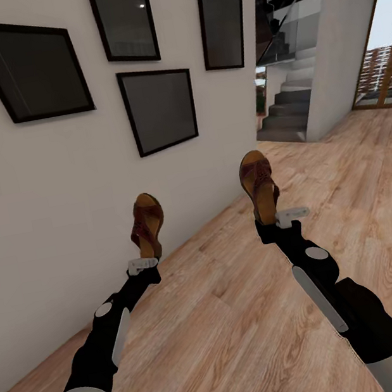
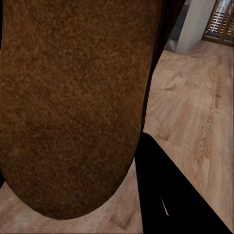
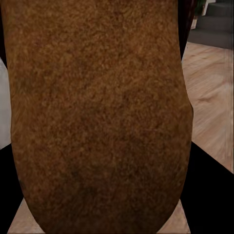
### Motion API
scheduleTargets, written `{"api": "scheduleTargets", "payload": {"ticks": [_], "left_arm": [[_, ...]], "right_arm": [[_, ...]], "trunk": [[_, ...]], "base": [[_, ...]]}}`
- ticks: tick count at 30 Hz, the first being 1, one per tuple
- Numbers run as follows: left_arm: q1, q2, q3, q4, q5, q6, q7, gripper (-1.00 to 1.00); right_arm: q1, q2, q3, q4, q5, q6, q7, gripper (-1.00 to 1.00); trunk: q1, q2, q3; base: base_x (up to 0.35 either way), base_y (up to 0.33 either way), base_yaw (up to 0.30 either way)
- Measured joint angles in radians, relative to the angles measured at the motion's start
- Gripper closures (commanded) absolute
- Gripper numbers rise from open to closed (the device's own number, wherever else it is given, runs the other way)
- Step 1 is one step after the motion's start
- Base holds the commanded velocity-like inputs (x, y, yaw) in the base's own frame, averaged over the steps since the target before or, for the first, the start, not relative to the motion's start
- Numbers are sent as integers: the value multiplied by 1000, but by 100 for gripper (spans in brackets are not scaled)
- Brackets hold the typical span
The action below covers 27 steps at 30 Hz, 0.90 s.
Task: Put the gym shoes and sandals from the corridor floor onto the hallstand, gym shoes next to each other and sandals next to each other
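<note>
Each gripper pinches a sandal upright above the corridor floor (image 1: 243, 316) — left gripper (image 1: 144, 261) on the left sandal (image 1: 147, 224), right gripper (image 1: 277, 220) on the right sandal (image 1: 259, 186). A wall with dark frames (image 1: 159, 108) stands alongside — stairs (image 1: 287, 112) lie beyond.

Even soft daylight, sharp, wrist close-ups grainy

Sandals (image 1: 147, 225) (image 1: 259, 183): dark brown woven leather, matt, grainy tan insoles (image 3: 97, 117). Corridor floor (image 1: 243, 316): light wood planks, visible grain, satin. Wall (image 1: 43, 203): smooth matt white.
</note>
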Motion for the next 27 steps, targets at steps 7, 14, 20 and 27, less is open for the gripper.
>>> {"api": "scheduleTargets", "payload": {"ticks": [7, 14, 20, 27], "left_arm": [[0, 0, 0, 0, 0, 0, 0, 100], [0, 0, 0, 0, 0, 1, 0, 100], [0, 0, 0, 0, 0, 1, 0, 100], [0, 0, 0, 0, 0, 1, 0, 100]], "right_arm": [[0, 0, 0, 0, -1, 0, 0, 100], [0, 0, 0, 0, -1, 0, 0, 100], [0, 0, 0, 0, 0, 0, 0, 100], [0, 0, 0, 0, -1, 0, 0, 100]], "trunk": [[0, 0, 0], [0, 0, 0], [0, 0, 0], [0, 0, 0]], "base": [[284, -203, -255], [284, -203, -255], [284, -203, -255], [285, -203, -255]]}}
